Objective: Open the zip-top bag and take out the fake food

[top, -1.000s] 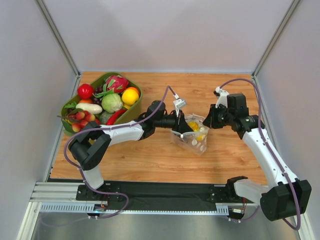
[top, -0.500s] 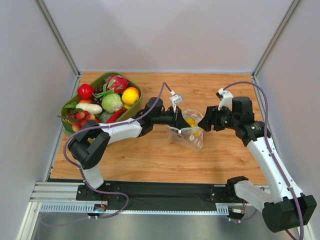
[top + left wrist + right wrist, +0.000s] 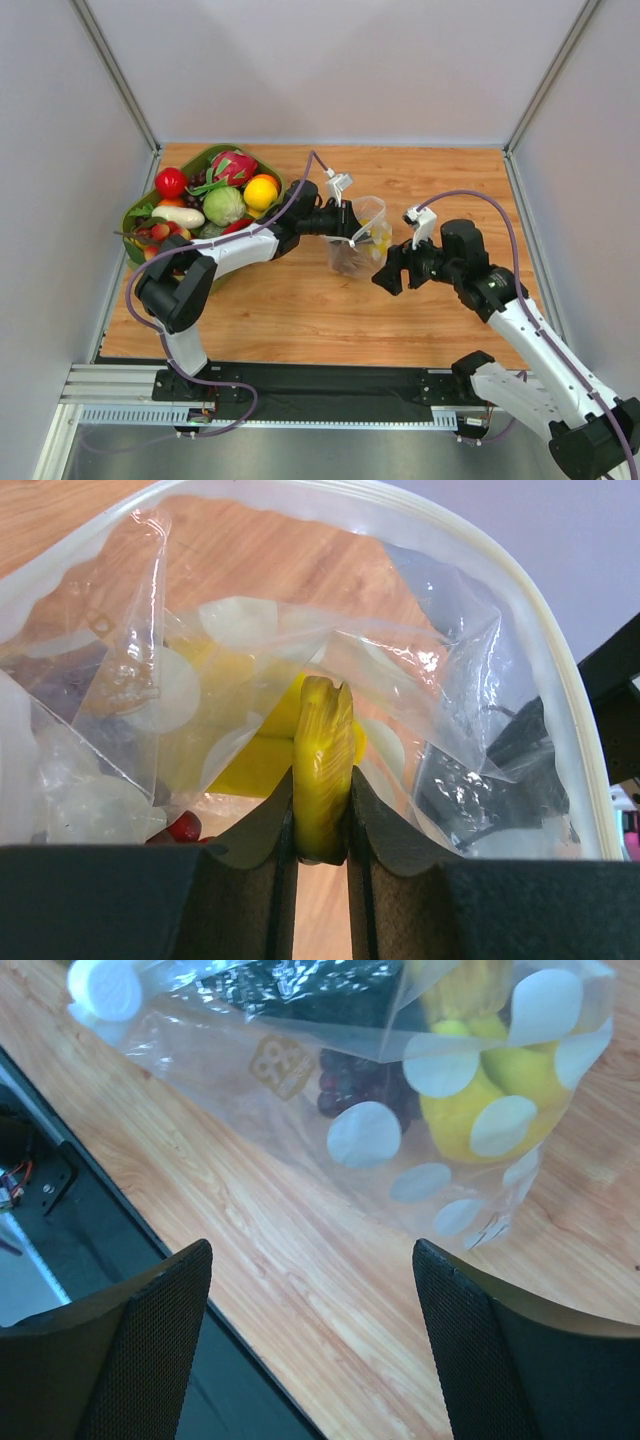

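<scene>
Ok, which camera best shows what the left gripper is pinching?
Left wrist: the left gripper pinches a yellow fake food piece inside the open zip-top bag. Top external shows only the gripper at the bag's mouth; right wrist shows the bag from outside.

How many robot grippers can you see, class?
2. The left gripper is shut on a yellow fruit at the mouth of the bag; the right gripper is open, near the bag.

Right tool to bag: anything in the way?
Nothing visible. The right tool is open, with only bare table between it and the zip-top bag. The left tool grips yellow fake food inside it.
</scene>
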Controlling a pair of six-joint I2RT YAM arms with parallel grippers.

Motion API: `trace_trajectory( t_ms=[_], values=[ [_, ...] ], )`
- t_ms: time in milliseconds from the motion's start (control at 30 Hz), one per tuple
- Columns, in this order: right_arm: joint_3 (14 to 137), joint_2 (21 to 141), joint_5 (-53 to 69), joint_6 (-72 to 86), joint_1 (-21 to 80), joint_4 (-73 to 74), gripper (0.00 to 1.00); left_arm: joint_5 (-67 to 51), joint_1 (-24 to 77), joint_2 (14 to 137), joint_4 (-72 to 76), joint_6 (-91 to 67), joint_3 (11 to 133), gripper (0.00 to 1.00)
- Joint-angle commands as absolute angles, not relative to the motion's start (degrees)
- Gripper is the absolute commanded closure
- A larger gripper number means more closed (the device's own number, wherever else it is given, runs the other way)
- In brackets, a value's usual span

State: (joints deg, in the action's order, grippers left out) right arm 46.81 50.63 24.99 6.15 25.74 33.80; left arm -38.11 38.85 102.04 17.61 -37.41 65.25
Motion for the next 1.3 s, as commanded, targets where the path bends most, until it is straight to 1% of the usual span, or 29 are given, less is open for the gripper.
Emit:
trace_trajectory(
  t_ms=[0, 100, 300, 333, 433, 533, 567, 633, 667, 733, 767, 900, 1100, 1267],
  values=[
    [44.13, 48.96, 19.87, 5.01, 26.37, 25.24, 0.17, -41.66, 39.02, 101.6, 19.51, -40.34, 68.64, 1.0],
    [42.63, 49.92, 17.41, 6.5, 26.89, 21.89, 0.17, -42.71, 39.02, 100.81, 19.16, -41.13, 68.82, 1.0],
    [41.92, 52.55, 12.23, 4.75, 29.53, 19.25, 0.17, -44.12, 38.94, 98.97, 18.9, -42.71, 69.08, 1.0],
    [41.92, 53.34, 9.61, 4.57, 30.49, 18.99, 0.17, -44.9, 38.85, 98.79, 18.9, -43.41, 69.26, 1.0],
    [42.1, 55.01, 5.81, 4.22, 31.81, 18.63, 0.2, -46.05, 38.93, 98.26, 20.29, -45.43, 69.17, 1.0],
    [42.28, 56.16, 3.35, 4.57, 32.17, 18.63, 0.4, -46.32, 38.94, 97.56, 20.83, -46.05, 68.91, 1.0],
    [42.28, 56.86, 2.99, 4.66, 32.17, 18.72, 0.53, -46.23, 38.85, 97.3, 20.66, -45.97, 68.82, 1.0],
    [42.28, 57.13, 2.37, 4.75, 32.26, 18.9, 0.66, -46.23, 38.59, 97.03, 19.96, -45.36, 68.91, 1.0],
    [42.28, 57.04, 2.11, 4.75, 32.17, 19.07, 0.79, -46.32, 38.32, 96.86, 19.52, -45.09, 68.82, 1.0],
    [42.28, 56.78, 0.88, 4.92, 32.26, 19.42, 0.91, -46.58, 37.45, 96.59, 18.2, -44.56, 68.73, 1.0],
    [42.28, 56.6, 0.53, 4.83, 32.26, 19.68, 1.0, -46.84, 37.09, 96.33, 18.11, -44.39, 68.56, 1.0],
    [42.28, 56.77, 0.09, 4.83, 32.26, 19.95, 1.0, -49.12, 35.69, 95.45, 18.46, -44.47, 68.11, 1.0],
    [43.15, 58.8, -7.27, 6.58, 32.26, 21.53, 1.0, -54.83, 33.14, 93.78, 18.81, -44.56, 67.24, 1.0],
    [44.56, 61.08, -10.02, 8.35, 31.82, 23.2, 1.0, -61.17, 32.78, 93.69, 16.71, -42.55, 66.36, 1.0]
  ],
)
